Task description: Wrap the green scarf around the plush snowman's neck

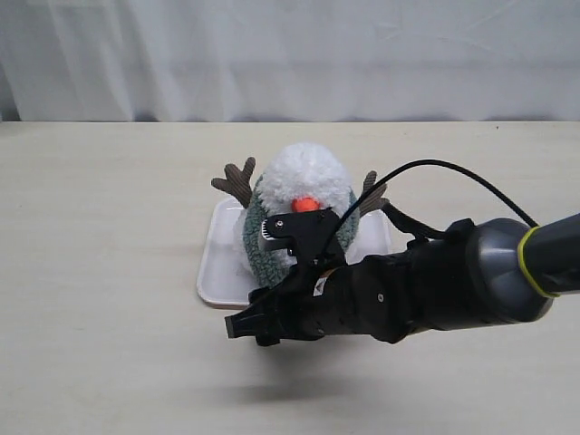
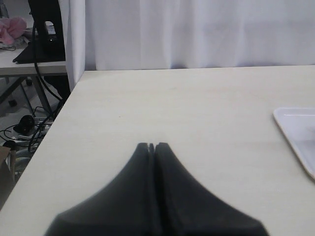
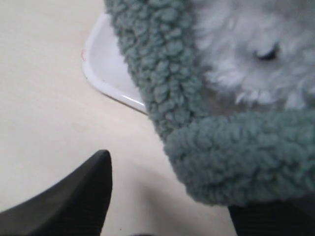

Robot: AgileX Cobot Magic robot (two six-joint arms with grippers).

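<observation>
The plush snowman [image 1: 304,177] stands on a white tray [image 1: 217,263], its orange nose facing the camera and its brown arms sticking out. The green scarf [image 1: 260,237] lies round its body below the head. My right gripper [image 1: 243,324] is low in front of it, just off the tray's front edge. In the right wrist view this gripper [image 3: 172,191] is open: one finger [image 3: 74,196] is over bare table, and the other is mostly hidden under a scarf [image 3: 231,157] fold. White fluff of the snowman [image 3: 246,59] shows above. My left gripper [image 2: 152,146] is shut, holding nothing.
The beige table runs to a white curtain at the back. In the left wrist view a tray [image 2: 295,128] corner is off to one side, and the table's side edge drops to cables and another desk. The right arm's cable loops above the snowman's arm.
</observation>
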